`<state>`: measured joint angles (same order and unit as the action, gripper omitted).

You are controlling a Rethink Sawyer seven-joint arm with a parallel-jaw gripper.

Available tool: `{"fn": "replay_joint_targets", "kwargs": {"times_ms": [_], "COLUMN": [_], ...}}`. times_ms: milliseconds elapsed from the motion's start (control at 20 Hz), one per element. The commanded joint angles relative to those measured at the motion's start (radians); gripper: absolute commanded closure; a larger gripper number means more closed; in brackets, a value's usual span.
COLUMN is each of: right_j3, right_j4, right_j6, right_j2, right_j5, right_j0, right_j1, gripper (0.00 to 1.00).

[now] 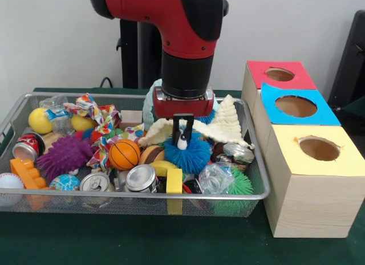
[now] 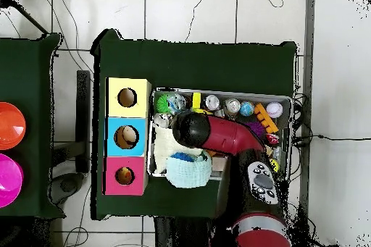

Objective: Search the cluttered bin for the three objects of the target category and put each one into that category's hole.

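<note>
Front view: my gripper (image 1: 182,134) hangs low over the middle of the cluttered bin (image 1: 258,192), its dark fingers close together, tips right at the top of a blue spiky ball (image 1: 188,154) in front of the cream cloth. They're not clenched on fabric, but I can't tell if they're clenched on the ball or just pressed against it, too narrow a gap to read. A mint cloth (image 1: 149,102) peeks out behind the arm. The pale yellow one is in plain view: it's the cream cloth. The red-topped hole (image 1: 279,74) is on the farthest box, behind blue and yellow. To do this well I'd pinch a fold of cloth only, not the ball's spikes, lift straight up until the tail clears the rim, then carry. Overhead view: the arm covers the gripper, no help on the fingers. The mint cloth (image 2: 188,172) sits bunched at the bin's edge nearest the red box (image 2: 125,176), the cream cloth (image 2: 165,145) beside it, both close to the boxes. Short carry, but I'd bunch the cloth so it drops through and doesn't drape over the blue hole (image 2: 126,137).
</note>
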<state>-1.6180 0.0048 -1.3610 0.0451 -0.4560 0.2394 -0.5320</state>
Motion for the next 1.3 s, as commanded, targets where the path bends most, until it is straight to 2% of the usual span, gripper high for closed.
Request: {"fn": "replay_joint_targets", "kwargs": {"times_ms": [50, 650, 850, 1300], "right_j3": [-0.024, 0.013, 0.011, 0.082], "right_j4": [0.019, -0.025, -0.04, -0.081], "right_j6": [-0.11, -0.038, -0.015, 0.05], "right_j2": [-0.018, -0.047, -0.059, -0.083], "right_j5": [-0.183, -0.285, -0.28, -0.336], "right_j0": [0.066, 0.134, 0.164, 0.214], "right_j1": [-0.09, -0.126, -0.125, -0.107], "gripper": [1.0, 1.0, 1.0, 1.0]}}
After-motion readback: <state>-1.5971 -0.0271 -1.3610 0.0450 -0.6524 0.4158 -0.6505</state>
